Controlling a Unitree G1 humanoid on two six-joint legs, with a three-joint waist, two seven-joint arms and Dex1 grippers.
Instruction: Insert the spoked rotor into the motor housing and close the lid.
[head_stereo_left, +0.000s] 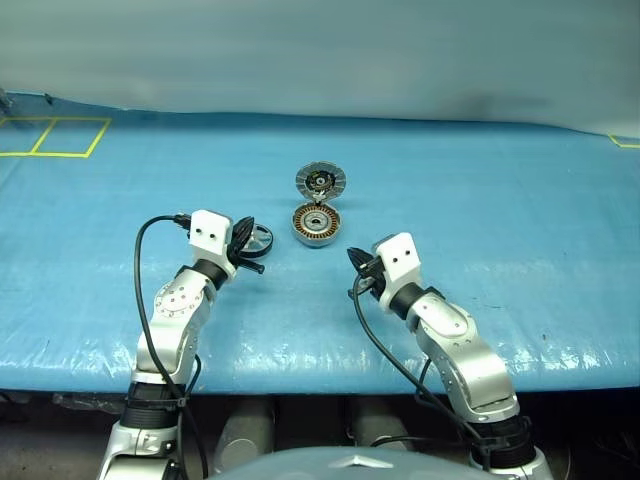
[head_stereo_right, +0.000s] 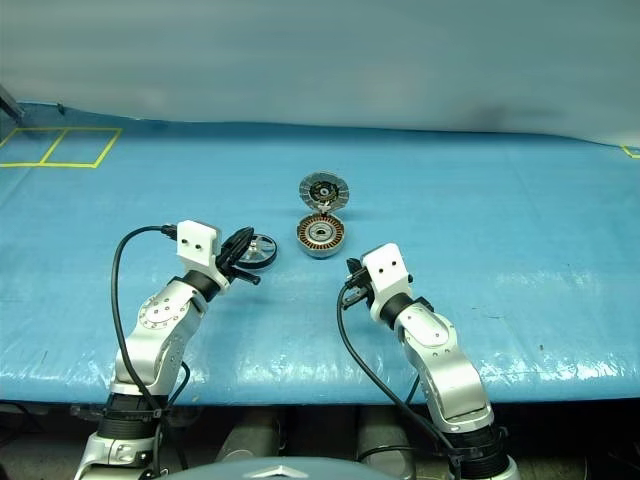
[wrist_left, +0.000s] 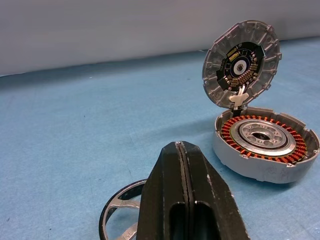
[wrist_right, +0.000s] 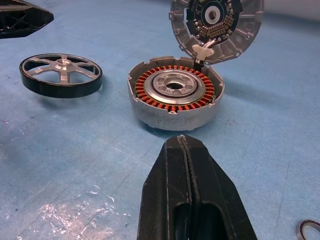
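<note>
The spoked rotor (wrist_right: 61, 75), black-rimmed with silver spokes, lies flat on the blue table just left of the motor housing (head_stereo_left: 315, 224). The housing is a round silver cup with copper windings around a central hub. Its lid (head_stereo_left: 321, 181) stands open and upright on the far side, ribbed inner face and dark centre toward me. My left gripper (head_stereo_left: 242, 240) is shut and empty, held at the left side of the rotor (wrist_left: 117, 210). My right gripper (head_stereo_left: 358, 262) is also shut and empty, a short way in front of and right of the housing (wrist_right: 175, 92).
The blue table cover (head_stereo_left: 500, 300) is wrinkled, and its front edge runs just below my forearms. Yellow tape squares (head_stereo_left: 55, 137) mark the far left corner. A small dark ring (wrist_right: 310, 230) lies on the cover beside my right gripper.
</note>
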